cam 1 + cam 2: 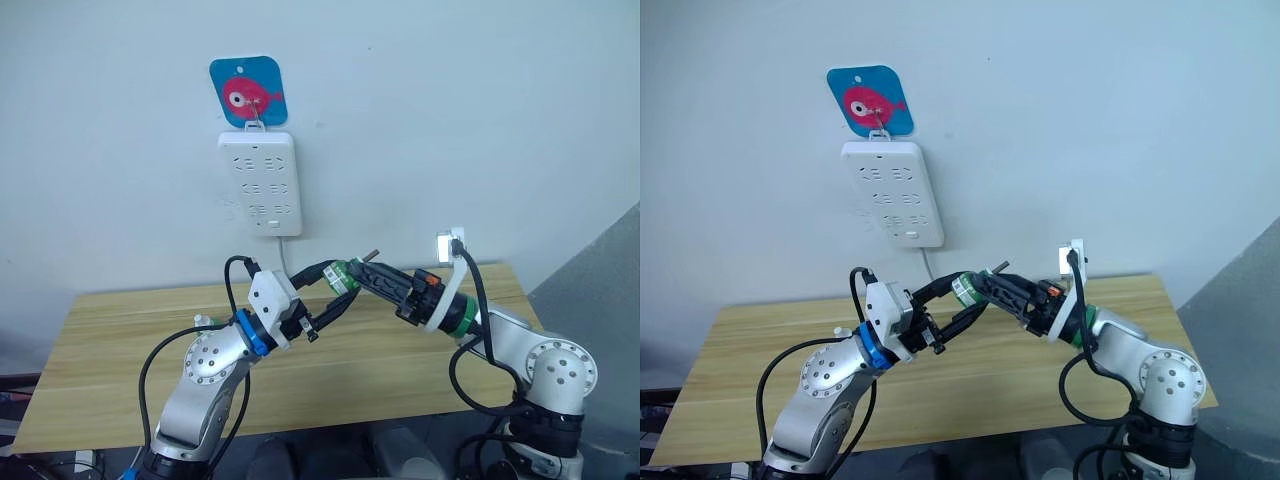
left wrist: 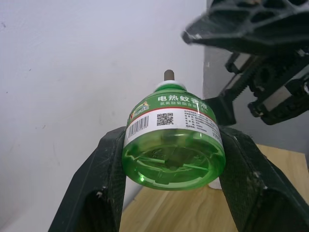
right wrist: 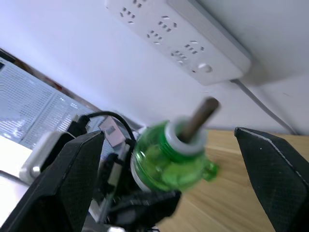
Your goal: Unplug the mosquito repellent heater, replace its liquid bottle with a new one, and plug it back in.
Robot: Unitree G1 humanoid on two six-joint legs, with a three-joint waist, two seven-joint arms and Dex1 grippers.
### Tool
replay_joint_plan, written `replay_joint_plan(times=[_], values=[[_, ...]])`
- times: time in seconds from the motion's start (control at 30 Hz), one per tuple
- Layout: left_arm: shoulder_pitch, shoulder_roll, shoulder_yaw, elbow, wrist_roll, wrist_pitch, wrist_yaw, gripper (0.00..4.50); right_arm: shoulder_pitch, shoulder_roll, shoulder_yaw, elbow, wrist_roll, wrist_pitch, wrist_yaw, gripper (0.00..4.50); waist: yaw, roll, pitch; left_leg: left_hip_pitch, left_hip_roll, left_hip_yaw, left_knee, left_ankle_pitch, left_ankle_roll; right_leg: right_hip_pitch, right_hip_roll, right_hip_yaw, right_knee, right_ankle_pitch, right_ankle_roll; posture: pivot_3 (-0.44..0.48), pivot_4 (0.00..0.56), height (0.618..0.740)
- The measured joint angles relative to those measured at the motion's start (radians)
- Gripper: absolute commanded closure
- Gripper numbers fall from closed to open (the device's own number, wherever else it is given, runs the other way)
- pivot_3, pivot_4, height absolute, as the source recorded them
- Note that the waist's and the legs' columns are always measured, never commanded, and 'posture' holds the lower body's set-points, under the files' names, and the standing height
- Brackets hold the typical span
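Left end effector point(image 2: 169, 193) pinches green liquid bottle point(image 2: 173, 145) wick-up at frame center, presenting it to the spread right end effector point(image 3: 169, 159) for handover; heater not visible, power strip point(image 1: 260, 183) on wall above.

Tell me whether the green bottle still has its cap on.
Off. The bottle, gripped by the left gripper, shows a bare wick sticking out of its white neck, no cap over it.

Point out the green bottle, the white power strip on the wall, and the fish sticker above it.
green bottle point(image 2: 171, 145): left wrist view, on its clear lower body.
power strip point(image 1: 261, 183): left eye view, middle of its face.
fish sticker point(image 1: 248, 92): left eye view, on the pink fish.
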Motion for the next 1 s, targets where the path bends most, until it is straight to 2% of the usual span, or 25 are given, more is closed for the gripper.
replay_joint_plan(times=[0.03,0.13,0.4,0.47,0.6,0.67,0.83,0.93,1.0], values=[[0.0,0.0,0.0,-0.001,0.0,-0.001,0.0,2.2,0.0,-0.001,0.013,0.006,0.001,-0.012,-0.005,0.0,0.0,0.0,0.0,0.0,0.0,0.0,0.0,0.0,0.0,0.0,0.0,0.0,0.0,0.0,0.0,-0.145,0.112,0.735],[0.004,0.0,-0.003,-0.003,0.002,-0.002,0.002,2.2,0.0,-0.007,0.036,0.019,0.001,-0.034,-0.008,0.54,0.0,0.0,0.0,0.0,0.0,0.0,0.0,0.0,0.0,0.0,0.0,0.0,0.0,0.0,0.0,-0.139,0.112,0.735],[0.008,-0.004,-0.007,-0.011,0.006,-0.009,0.014,2.2,-0.009,-0.06,0.068,0.059,0.052,-0.085,-0.012,3.25,0.001,0.0,0.0,0.0,0.0,0.0,0.0,0.0,0.0,0.0,0.0,0.0,0.0,0.0,0.0,-0.126,0.107,0.735],[0.009,-0.006,-0.008,-0.014,0.007,-0.01,0.017,2.2,-0.009,-0.07,0.076,0.063,0.071,-0.097,-0.016,3.66,0.003,0.0,0.0,0.0,0.0,0.0,0.0,0.0,0.0,0.0,0.0,0.0,0.0,0.0,0.0,-0.126,0.107,0.735],[0.01,-0.007,-0.007,-0.018,0.009,-0.018,0.018,2.2,-0.009,-0.085,0.09,0.066,0.101,-0.117,-0.03,3.66,0.008,0.0,-0.001,0.0,0.0,0.0,0.0,0.0,0.0,0.0,0.0,0.0,0.0,0.0,0.0,-0.121,0.101,0.735],[0.011,-0.005,-0.004,-0.023,0.008,-0.021,0.018,1.48,-0.009,-0.092,0.097,0.066,0.116,-0.124,-0.035,3.66,0.009,0.0,-0.001,0.0,0.0,0.0,0.0,0.0,0.0,0.0,0.0,0.0,0.0,0.0,0.0,-0.119,0.096,0.735],[0.024,0.016,-0.005,-0.026,0.001,0.001,0.012,0.11,-0.008,-0.101,0.153,0.066,0.151,-0.134,-0.039,3.66,0.009,0.0,-0.001,0.0,0.0,0.0,0.0,0.0,0.0,0.0,0.0,0.0,0.0,0.0,0.0,-0.116,0.095,0.735],[0.058,0.105,0.001,-0.038,-0.024,0.074,-0.029,0.0,-0.008,-0.14,0.16,0.061,0.094,-0.176,-0.032,3.66,0.01,-0.001,-0.002,0.0,0.0,0.0,0.0,0.0,0.0,0.0,0.0,0.0,0.0,0.0,0.0,-0.113,0.098,0.735],[0.091,0.179,0.025,-0.041,-0.048,0.15,-0.059,0.0,-0.006,-0.196,0.162,0.059,-0.016,-0.225,-0.014,3.66,0.01,-0.001,-0.002,0.0,0.0,0.0,0.0,0.0,0.0,-0.001,0.0,0.0,0.0,0.0,0.0,-0.112,0.1,0.735]])
